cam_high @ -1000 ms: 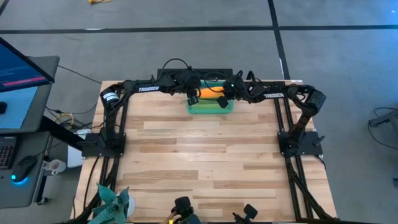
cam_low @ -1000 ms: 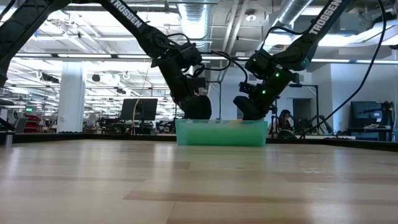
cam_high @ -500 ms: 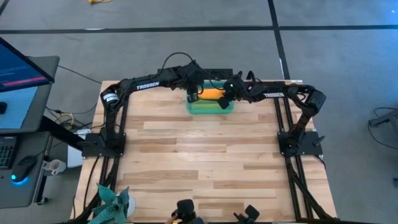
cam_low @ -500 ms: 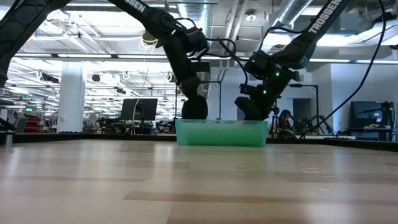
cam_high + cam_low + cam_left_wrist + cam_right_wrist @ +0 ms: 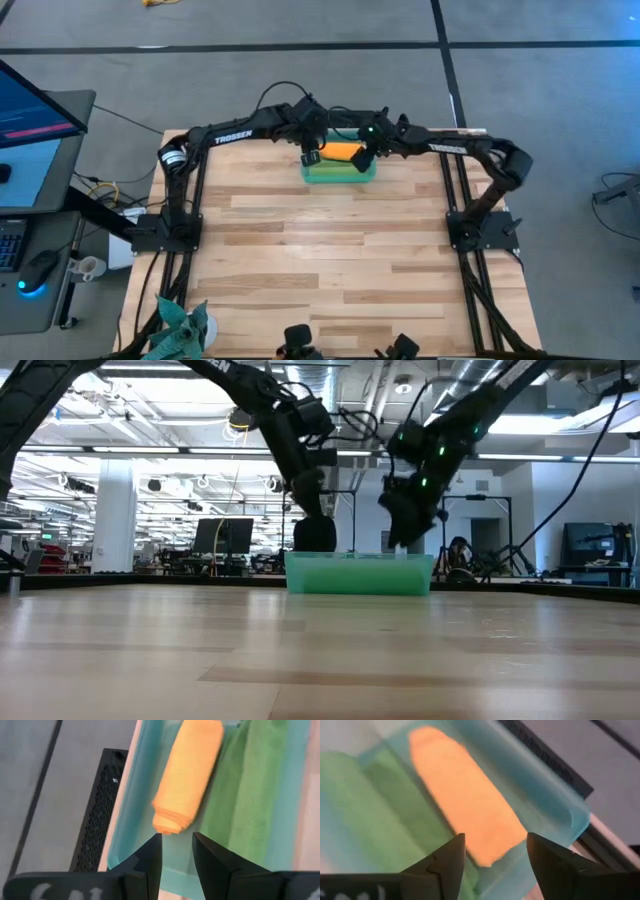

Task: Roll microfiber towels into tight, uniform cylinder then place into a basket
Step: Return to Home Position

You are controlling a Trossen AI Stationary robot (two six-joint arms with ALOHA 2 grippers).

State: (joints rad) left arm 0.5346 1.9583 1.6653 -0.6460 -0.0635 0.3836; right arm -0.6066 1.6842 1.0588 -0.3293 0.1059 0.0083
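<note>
Pincers hang over the two short ends of the basket [image 5: 340,173], which sits at the 12 o'clock edge of the bench [image 5: 330,250]. The left pincer [image 5: 176,840] is released, its two dark fingers [image 5: 150,855] a small gap apart with nothing between them, above the basket's 9 o'clock end. The right pincer [image 5: 495,842] is released wider and also grasps nothing, raised over the 3 o'clock end.

Both towels lie inside the basket as rolls, side by side and touching. The orange towel [image 5: 187,775] is on the 12 o'clock side near the far wall. The green towel [image 5: 255,795] is on the 6 o'clock side.

White lettering on the left arm [image 5: 230,138] reads TROSSEN. A black perforated box [image 5: 95,820] lies just beyond the basket. At the bench's 7 o'clock corner stands a teal spiky plant-like thing [image 5: 180,325]. Off the bench at 9 o'clock is a lit screen [image 5: 30,115].
</note>
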